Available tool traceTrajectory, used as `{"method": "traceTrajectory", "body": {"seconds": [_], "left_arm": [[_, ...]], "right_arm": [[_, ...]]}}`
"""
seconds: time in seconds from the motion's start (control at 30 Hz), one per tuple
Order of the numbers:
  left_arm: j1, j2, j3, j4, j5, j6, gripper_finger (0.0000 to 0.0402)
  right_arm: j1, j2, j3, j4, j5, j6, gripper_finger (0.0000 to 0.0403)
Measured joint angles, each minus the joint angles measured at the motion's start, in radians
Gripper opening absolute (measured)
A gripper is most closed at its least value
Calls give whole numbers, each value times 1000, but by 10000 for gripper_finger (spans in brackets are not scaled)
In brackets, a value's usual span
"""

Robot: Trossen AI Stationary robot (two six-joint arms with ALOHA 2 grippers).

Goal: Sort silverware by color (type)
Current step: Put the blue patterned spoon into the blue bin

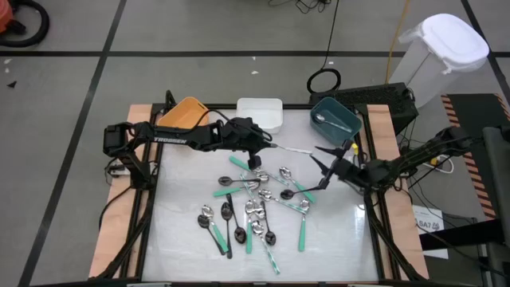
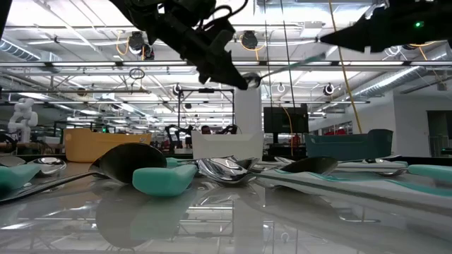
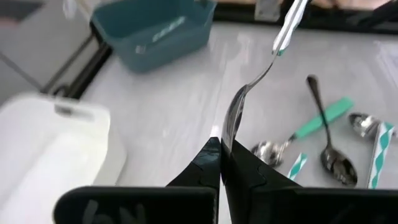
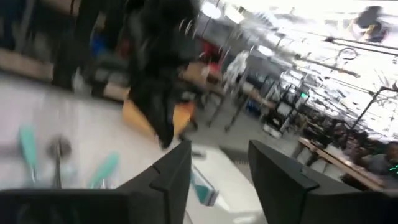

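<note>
Spoon (image 3: 249,87) with striped handle: bowl clenched in left gripper (image 1: 263,146) fingers, lifted above tabletop (image 1: 183,239) | right gripper (image 1: 327,167) fingers parted, holding nothing, near teal bin (image 1: 335,115)

three bins in a row along the table's (image 1: 335,239) far edge, left bin (image 1: 185,112), middle bin (image 1: 260,114), right bin (image 1: 335,116) w/ one spoon (image 1: 319,119) in it, spoon pile (image 1: 255,209) mid-table nearer the front, left gripper (image 1: 272,145) btwn middle bin & pile, right gripper (image 1: 327,166) right of pile, in front of right bin
</note>
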Motion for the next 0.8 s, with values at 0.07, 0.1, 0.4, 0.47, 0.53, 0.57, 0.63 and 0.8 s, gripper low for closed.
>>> {"method": "traceTrajectory", "body": {"seconds": [0.07, 0.1, 0.4, 0.47, 0.53, 0.57, 0.63, 0.8], "left_arm": [[6, 0, 0, -32, 0, -17, 6], [6, 0, 0, -47, 0, -24, 6], [-20, 0, 0, -151, 1, -73, 6], [-26, 0, 0, -174, 1, -75, 6], [-31, 0, 0, -191, 1, -83, 6], [-33, 0, 0, -195, 1, -86, 6], [-36, 0, 0, -202, 1, -90, 5], [-44, 0, 0, -224, 1, -98, 5]], "right_arm": [[0, 18, 55, -180, -5, 34, 165], [0, 35, 83, -263, -6, 57, 167], [7, 326, 262, -565, 51, 127, 170], [14, 399, 297, -568, 96, 90, 171], [20, 466, 331, -569, 142, 43, 171], [20, 495, 348, -569, 155, 16, 171], [21, 543, 376, -570, 153, -43, 168], [17, 615, 426, -578, 169, -145, 151]]}}
